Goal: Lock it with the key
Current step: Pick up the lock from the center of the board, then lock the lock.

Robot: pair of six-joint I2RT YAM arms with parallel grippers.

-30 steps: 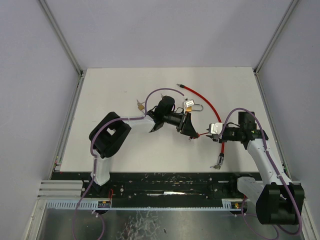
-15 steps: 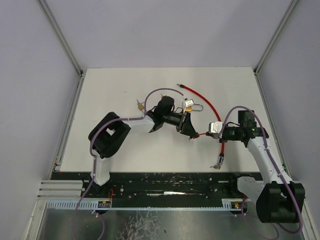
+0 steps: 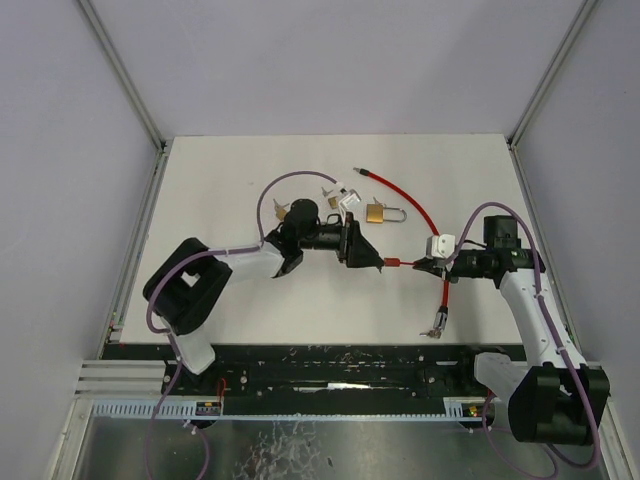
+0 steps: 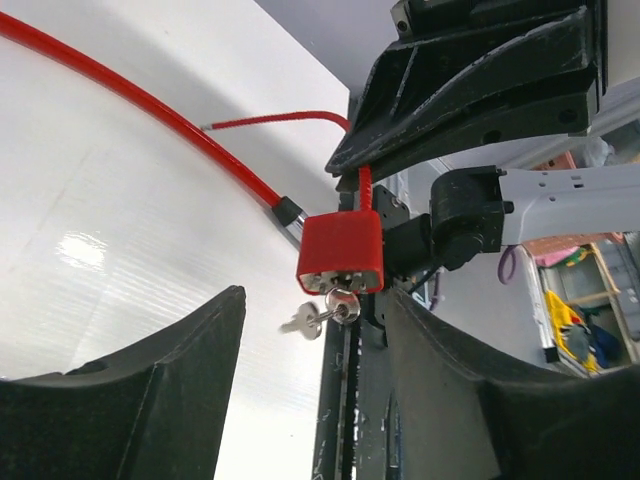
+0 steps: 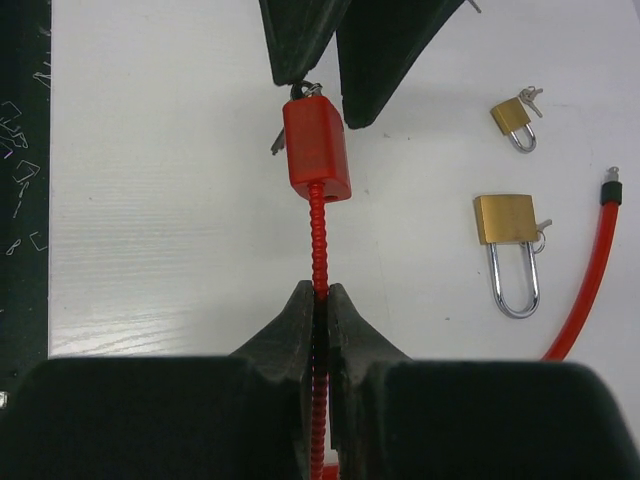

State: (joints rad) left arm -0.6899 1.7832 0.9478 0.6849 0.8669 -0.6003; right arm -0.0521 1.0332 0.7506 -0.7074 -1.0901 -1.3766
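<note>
A red padlock [image 4: 340, 252] hangs in the air on its ribbed red shackle cable [image 5: 319, 235]. My right gripper [image 5: 322, 298] is shut on that cable just below the lock body [image 5: 316, 148]. A small silver key [image 4: 308, 319] sticks out of the lock's underside. My left gripper [image 4: 315, 300] is open, one black finger on each side of the key, with a gap on both sides. From above, the left gripper [image 3: 373, 261] points at the red padlock [image 3: 393, 262], and the right gripper [image 3: 426, 266] is just right of it.
A brass padlock [image 3: 378, 212] lies on the white table behind the grippers. Two small brass padlocks [image 3: 281, 210] [image 3: 330, 199] lie farther left. A long red cable [image 3: 405, 200] curves across the table toward the right arm.
My right gripper closed on the ribbed cable. The left gripper opened around the key, and the left arm's elbow swung left and down.
</note>
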